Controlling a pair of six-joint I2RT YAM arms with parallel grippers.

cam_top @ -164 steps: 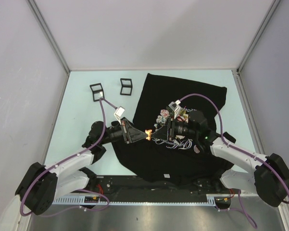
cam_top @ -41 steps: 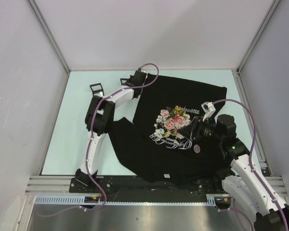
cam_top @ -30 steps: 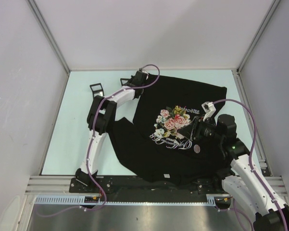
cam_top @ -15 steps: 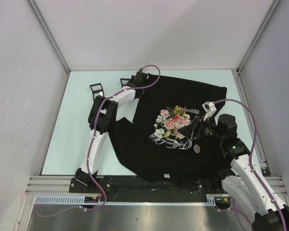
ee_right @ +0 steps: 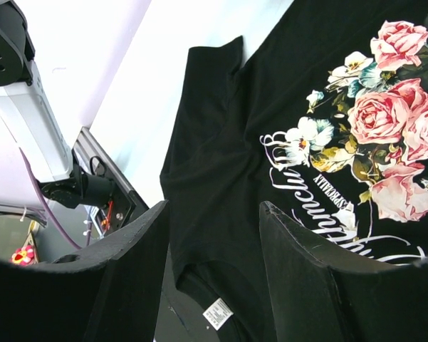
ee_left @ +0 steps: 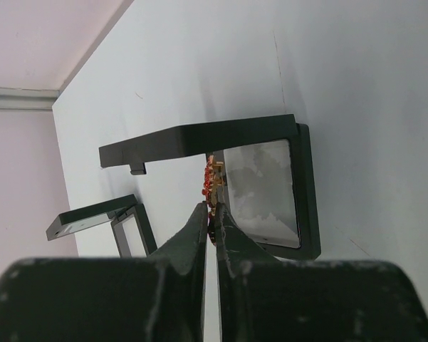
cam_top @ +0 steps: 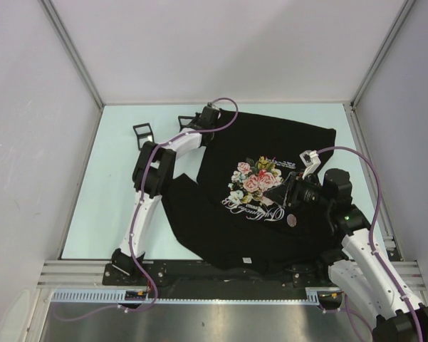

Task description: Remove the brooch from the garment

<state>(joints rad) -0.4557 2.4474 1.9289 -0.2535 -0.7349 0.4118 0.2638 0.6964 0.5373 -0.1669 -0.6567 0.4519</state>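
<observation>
The garment (cam_top: 270,146), a black T-shirt with printed roses (cam_top: 255,178) and white lettering, lies spread on the right half of the table. My left gripper (cam_top: 192,122) reaches to the far left of the shirt. In the left wrist view its fingertips (ee_left: 211,208) pinch the red and gold brooch (ee_left: 214,178). The brooch hangs at the edge of an open black box (ee_left: 270,192) with a clear pane. My right gripper (ee_right: 214,206) stands open above the shirt (ee_right: 228,142), beside its printed roses, with nothing between its fingers.
A second open black box (cam_top: 144,131) stands left of the first, also seen in the left wrist view (ee_left: 100,217). White walls close in the table on three sides. A metal rail (cam_top: 214,274) runs along the near edge.
Since the earliest frame my left arm has swung from the shirt's print to the far box, and the right arm has drawn back. Over the last second neither arm visibly moves.
</observation>
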